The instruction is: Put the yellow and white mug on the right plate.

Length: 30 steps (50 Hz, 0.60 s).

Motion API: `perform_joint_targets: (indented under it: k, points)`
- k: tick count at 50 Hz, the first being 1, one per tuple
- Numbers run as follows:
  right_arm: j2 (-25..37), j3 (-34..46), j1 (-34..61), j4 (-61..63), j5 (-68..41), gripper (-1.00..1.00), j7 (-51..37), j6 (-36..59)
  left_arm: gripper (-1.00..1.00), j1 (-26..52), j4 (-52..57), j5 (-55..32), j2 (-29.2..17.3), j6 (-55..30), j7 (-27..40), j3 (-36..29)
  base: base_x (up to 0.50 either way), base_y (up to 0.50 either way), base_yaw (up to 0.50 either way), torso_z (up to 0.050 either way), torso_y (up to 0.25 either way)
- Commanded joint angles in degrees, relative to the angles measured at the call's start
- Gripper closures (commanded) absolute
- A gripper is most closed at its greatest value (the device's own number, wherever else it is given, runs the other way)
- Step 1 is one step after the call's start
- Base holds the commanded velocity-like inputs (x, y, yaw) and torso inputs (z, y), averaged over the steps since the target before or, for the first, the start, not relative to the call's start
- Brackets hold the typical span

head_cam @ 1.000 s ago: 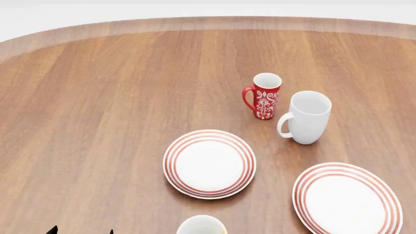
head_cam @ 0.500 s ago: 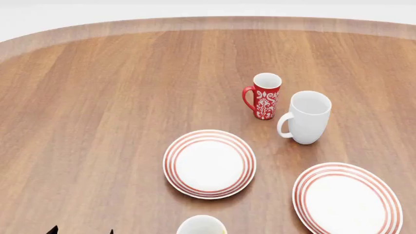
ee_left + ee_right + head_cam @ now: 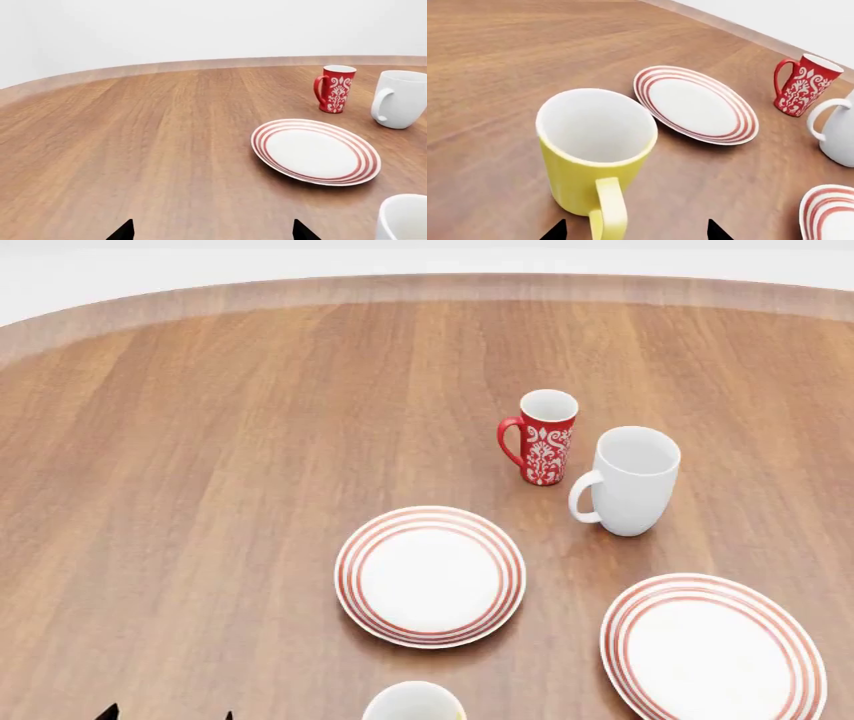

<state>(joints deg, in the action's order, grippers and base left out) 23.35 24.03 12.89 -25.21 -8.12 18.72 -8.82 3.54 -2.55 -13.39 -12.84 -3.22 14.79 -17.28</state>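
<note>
The yellow and white mug (image 3: 594,155) stands upright on the table, its handle (image 3: 608,212) pointing at my right gripper (image 3: 635,232). That gripper is open, and the handle lies between its spread fingertips without touching them. In the head view only the mug's rim (image 3: 415,702) shows at the bottom edge. The right plate (image 3: 711,648) lies flat to the mug's right and also shows in the right wrist view (image 3: 827,212). My left gripper (image 3: 213,232) is open and empty over bare wood, left of the mug (image 3: 403,217). Its tips show in the head view (image 3: 167,714).
The left plate (image 3: 430,575) lies just beyond the mug. A slim red patterned mug (image 3: 541,437) and a taller white mug (image 3: 627,480) stand behind the plates. The curved far edge of the wooden table (image 3: 427,285) runs across the back.
</note>
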Motion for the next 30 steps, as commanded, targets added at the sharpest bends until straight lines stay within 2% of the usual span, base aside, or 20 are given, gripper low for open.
perform_joint_targets:
  k: [1, 23, 24, 30]
  points:
    - [-2.19, 0.56, 2.22, -3.03, 1.54, -1.00, 2.84, -0.20, -1.00, -0.05, 0.09, 1.31, 0.83, 1.28, -0.46, 1.14, 0.00, 0.00, 0.00, 0.000, 0.000]
    - [-3.72, 1.86, 3.81, -8.23, 2.36, -1.00, 3.15, -2.29, -1.00, 0.20, -0.42, 0.87, 0.55, 1.66, -0.14, 0.68, 0.00, 0.00, 0.00, 0.000, 0.000]
    - [-3.72, 1.77, 3.73, -8.39, 2.26, 1.00, 3.11, -2.46, -1.00, 0.18, -0.37, 0.81, 0.52, 1.65, -0.13, 0.67, 0.00, 0.00, 0.00, 0.000, 0.000]
    - [-3.93, 1.42, 3.88, -9.87, 1.89, 1.00, 2.86, -3.53, -1.00, 0.12, -0.19, 0.69, 0.41, 1.62, -0.02, 0.56, 0.00, 0.00, 0.00, 0.000, 0.000]
